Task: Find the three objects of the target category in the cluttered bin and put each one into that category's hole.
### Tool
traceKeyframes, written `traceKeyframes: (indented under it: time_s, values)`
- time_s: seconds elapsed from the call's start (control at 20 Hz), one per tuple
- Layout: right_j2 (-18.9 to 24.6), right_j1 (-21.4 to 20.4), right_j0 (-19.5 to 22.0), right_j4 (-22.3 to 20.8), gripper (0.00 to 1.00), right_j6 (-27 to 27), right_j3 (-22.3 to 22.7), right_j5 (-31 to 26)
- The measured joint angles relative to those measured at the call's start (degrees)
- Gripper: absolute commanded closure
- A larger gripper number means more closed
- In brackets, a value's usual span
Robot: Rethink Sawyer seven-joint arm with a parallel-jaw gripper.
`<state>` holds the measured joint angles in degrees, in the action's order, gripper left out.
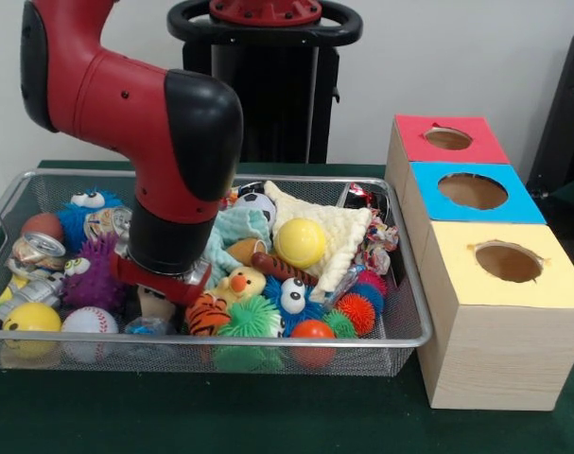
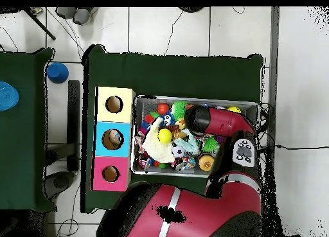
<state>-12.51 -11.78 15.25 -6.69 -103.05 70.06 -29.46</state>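
- Front view has the arm (image 1: 154,123) plunged straight down into the wire bin (image 1: 400,284), wrist buried in the toys at about 8 o'clock of the pile, presumably digging for a target
- gripper (image 1: 159,288) sits so deep among the toys that I honestly can't tell how wide it's spread or whether it's got anything
- target category isn't clear, so can't pin down which toy counts or its long axis
- yellow ball (image 1: 300,242) rests on the cream cloth (image 1: 339,236) mid-bin
- three boxes stand just at the bin's 3 o'clock: red box (image 1: 447,142), blue box (image 1: 476,194), yellow box (image 1: 504,260), holes facing up for drops
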Motion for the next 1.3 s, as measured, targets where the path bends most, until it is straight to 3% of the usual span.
traceKeyframes:
  time_s: [0.35, 1.0, 1.05, 1.3]
  values:
    - [-0.43, 1.0, -0.32, 0.0, 0.0, -0.01, -2.39, 1.13]
    - [2.16, 0.77, 2.01, 0.08, 0.0, 0.0, -3.44, -2.35]
    - [2.91, 0.97, 2.19, 0.45, 1.0, -0.01, -3.83, -2.99]
    - [3.14, 1.21, 2.43, 0.61, 1.0, -0.01, -4.6, -4.57]
